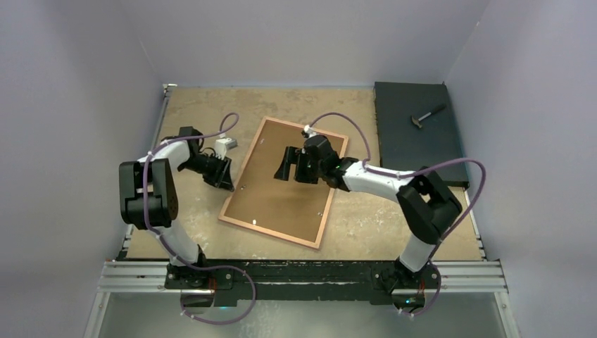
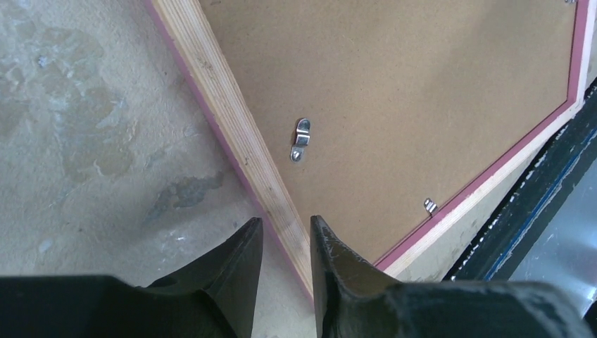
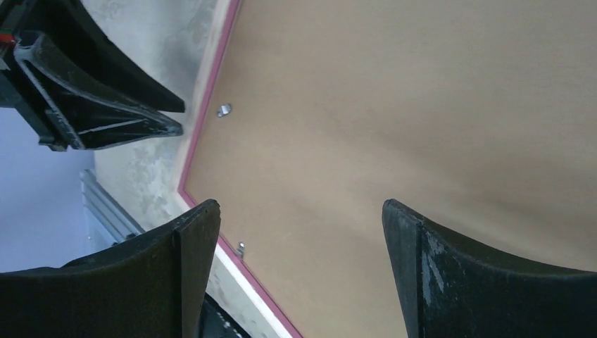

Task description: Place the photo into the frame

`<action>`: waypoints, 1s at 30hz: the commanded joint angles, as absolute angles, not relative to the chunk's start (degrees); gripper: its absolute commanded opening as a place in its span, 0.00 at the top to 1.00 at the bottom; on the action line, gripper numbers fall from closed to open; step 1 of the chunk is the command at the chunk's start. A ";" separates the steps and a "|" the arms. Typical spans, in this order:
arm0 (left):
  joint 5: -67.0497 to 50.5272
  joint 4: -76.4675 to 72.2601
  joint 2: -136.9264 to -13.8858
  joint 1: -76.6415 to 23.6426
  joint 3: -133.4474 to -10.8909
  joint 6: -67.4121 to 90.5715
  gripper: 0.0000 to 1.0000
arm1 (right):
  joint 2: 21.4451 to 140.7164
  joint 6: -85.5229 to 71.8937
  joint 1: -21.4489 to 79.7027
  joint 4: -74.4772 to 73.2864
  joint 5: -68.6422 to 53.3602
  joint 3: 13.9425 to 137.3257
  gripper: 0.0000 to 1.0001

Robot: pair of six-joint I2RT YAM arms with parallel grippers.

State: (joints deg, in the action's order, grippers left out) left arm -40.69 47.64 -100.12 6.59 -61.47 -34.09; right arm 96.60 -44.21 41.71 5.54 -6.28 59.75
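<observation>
Frame face-down on worn tan tabletop, pale lilac walls around

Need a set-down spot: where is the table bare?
Bare: the far strip between the frame and the back wall; the near-right patch between frame and rail. Crowded: frame's left edge, with left gripper and white block; the black mat holds a hammer.

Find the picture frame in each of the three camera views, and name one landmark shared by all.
Top external: the frame lies tilted, back up, in the middle of the picture.
Left wrist: its wooden rim runs from upper left down to the left gripper.
Right wrist: its pink edge and a corner show at left.
Shared landmark: the left gripper at the frame's left edge.
</observation>
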 commanded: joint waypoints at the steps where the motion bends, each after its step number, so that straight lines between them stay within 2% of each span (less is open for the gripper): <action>1: -40.99 45.72 -101.51 5.45 -60.91 -34.49 0.73 | 101.23 -51.25 44.66 14.70 -10.20 64.26 0.14; 9: -40.00 45.01 -102.79 5.44 -60.24 -35.73 0.84 | 112.45 -53.88 51.13 16.25 -11.38 74.17 0.18; 16: -39.99 44.60 -103.23 5.49 -59.30 -36.31 0.93 | 117.93 -53.90 52.81 15.99 -11.87 78.77 0.20; 23: -40.31 44.32 -103.93 5.63 -59.34 -36.32 0.98 | 121.25 -53.08 53.22 15.84 -11.47 81.18 0.22; 30: -40.18 43.86 -104.14 5.66 -58.78 -36.12 0.99 | 123.82 -52.98 53.42 16.74 -10.15 82.35 0.32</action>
State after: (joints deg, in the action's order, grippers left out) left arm -40.88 45.65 -102.32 5.98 -60.73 -34.11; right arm 122.96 -53.15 53.21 15.62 -11.49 80.05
